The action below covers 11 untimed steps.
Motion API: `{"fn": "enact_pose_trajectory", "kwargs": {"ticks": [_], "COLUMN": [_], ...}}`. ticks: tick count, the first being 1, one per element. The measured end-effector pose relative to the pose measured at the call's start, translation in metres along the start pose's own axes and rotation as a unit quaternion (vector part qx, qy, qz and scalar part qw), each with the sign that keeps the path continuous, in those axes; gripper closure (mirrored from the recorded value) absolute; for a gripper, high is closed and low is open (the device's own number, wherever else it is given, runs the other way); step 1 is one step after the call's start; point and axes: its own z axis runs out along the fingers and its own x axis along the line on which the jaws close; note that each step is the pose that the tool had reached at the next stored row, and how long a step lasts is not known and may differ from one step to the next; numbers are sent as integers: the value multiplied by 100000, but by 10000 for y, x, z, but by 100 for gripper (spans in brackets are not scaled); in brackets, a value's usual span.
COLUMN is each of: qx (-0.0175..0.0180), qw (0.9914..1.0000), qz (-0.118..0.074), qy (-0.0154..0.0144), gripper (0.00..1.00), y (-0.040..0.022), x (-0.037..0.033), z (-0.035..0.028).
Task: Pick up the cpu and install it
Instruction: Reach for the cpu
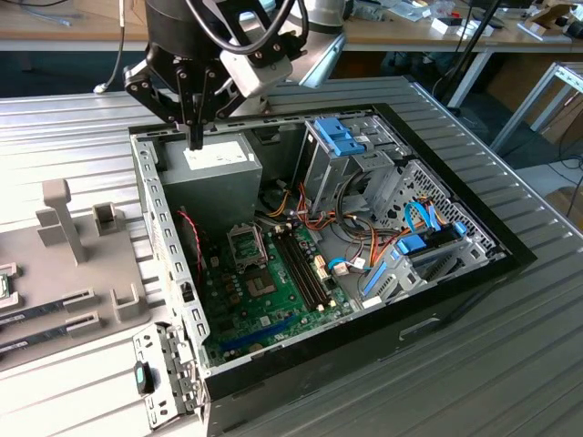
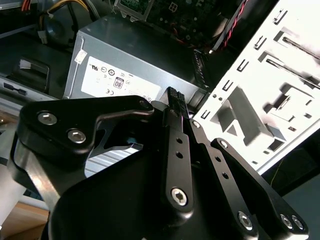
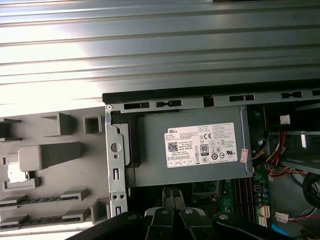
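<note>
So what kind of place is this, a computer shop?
More likely a robotics lab or workshop. An open computer case sits on a ribbed metal table, a robot gripper hangs over its power supply, and cluttered workbenches stand behind.

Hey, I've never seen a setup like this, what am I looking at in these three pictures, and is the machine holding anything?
It is a robot arm ending in a black two-fingered gripper. One picture comes from a camera off the arm; the other two cameras ride near its wrist. On the ribbed metal table lies an open black computer case with a green circuit board inside, beside a grey plastic parts tray. The gripper hangs shut above the grey metal power supply box, holding nothing that I can see.
</note>
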Motion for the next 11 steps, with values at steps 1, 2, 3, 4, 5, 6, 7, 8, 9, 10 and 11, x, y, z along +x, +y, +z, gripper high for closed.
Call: {"fn": "enact_pose_trajectory", "kwargs": {"ticks": [1,2,3,4,5,6,7,8,9,10,11], "qx": [0,-1,-4,-2,-2,-2,-3,0,0,-3,-2], "qw": [100000,100000,100000,100000,100000,100000,100000,100000,100000,100000,100000], "qz": [-1,2,-1,-4,-2,-1,-1,0,1,0,1], "qy": [0,-2,-2,-1,-1,0,-3,0,-1,-1,-2], "gripper": [89,89,89,89,89,89,89,89,89,89,89], "y": [0,-1,-1,-1,-1,-1,-1,-1,-1,-2,-2], "x": [3,7,10,12,14,16,18,19,20,22,26], "z": [0,0,0,0,0,0,0,-1,-1,0,0]}}
